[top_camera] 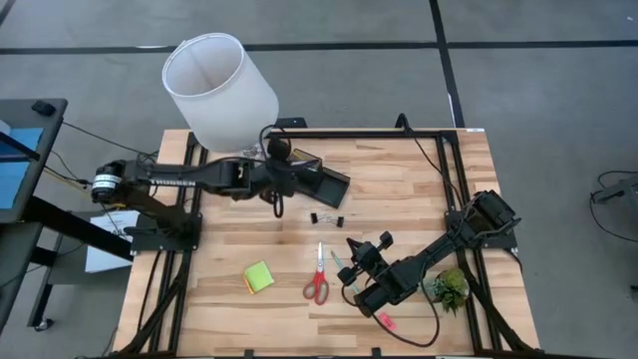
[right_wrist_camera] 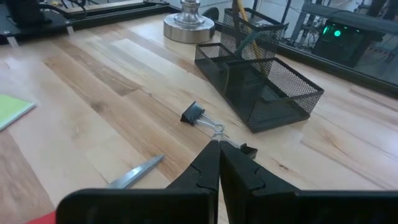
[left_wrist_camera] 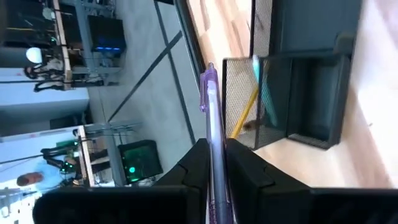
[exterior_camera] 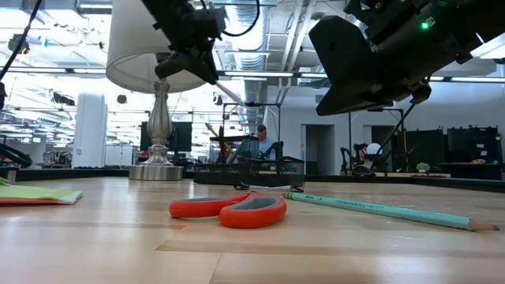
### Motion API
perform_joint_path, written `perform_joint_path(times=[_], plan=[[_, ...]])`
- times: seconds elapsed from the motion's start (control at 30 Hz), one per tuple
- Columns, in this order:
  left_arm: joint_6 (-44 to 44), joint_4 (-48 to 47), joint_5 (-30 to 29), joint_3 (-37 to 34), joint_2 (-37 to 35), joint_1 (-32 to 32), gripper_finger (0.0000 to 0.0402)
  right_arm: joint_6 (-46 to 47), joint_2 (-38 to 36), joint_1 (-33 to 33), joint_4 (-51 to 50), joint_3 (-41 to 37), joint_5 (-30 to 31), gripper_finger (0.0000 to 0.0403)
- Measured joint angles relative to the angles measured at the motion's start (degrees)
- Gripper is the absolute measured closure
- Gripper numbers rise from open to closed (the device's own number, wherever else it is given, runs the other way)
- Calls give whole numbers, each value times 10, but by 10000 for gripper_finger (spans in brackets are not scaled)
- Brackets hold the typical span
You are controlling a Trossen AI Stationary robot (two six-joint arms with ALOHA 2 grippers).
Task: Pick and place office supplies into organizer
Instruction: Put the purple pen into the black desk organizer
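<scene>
My left gripper (top_camera: pixel 277 189) hangs above the table just left of the black mesh organizer (top_camera: pixel 321 181), shut on a purple pen (left_wrist_camera: pixel 209 99). The organizer's cup section (left_wrist_camera: pixel 258 99) holds a teal and a yellow pencil. Red-handled scissors (top_camera: pixel 317 279), a lime-green sticky-note pad (top_camera: pixel 258 276), a teal pencil (exterior_camera: pixel 379 209), two black clips (right_wrist_camera: pixel 193 113) and a small pink piece (top_camera: pixel 385 321) lie on the table. My right gripper (right_wrist_camera: pixel 219 163) is shut and empty, hovering just on the near side of the clips. My left gripper pinches the purple pen's shaft (left_wrist_camera: pixel 213 134) between its two fingers. The pen runs along the fingers and sticks out beyond their tips. It is lifted clear of the table and slants downward (exterior_camera: pixel 229 88).
A white-shaded lamp (top_camera: pixel 219 85) stands at the far left, its base (right_wrist_camera: pixel 188 28) just left of the organizer. A small green plant (top_camera: pixel 451 287) sits by the right arm. Black frame rails (top_camera: pixel 454 170) run along the table's far and side edges.
</scene>
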Motion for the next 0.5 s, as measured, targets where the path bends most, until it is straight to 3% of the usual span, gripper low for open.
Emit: perform_joint_path(times=[0.5], plan=[[22,-27,110,0,1,90,379,0,0,-7,7,0,1,400]])
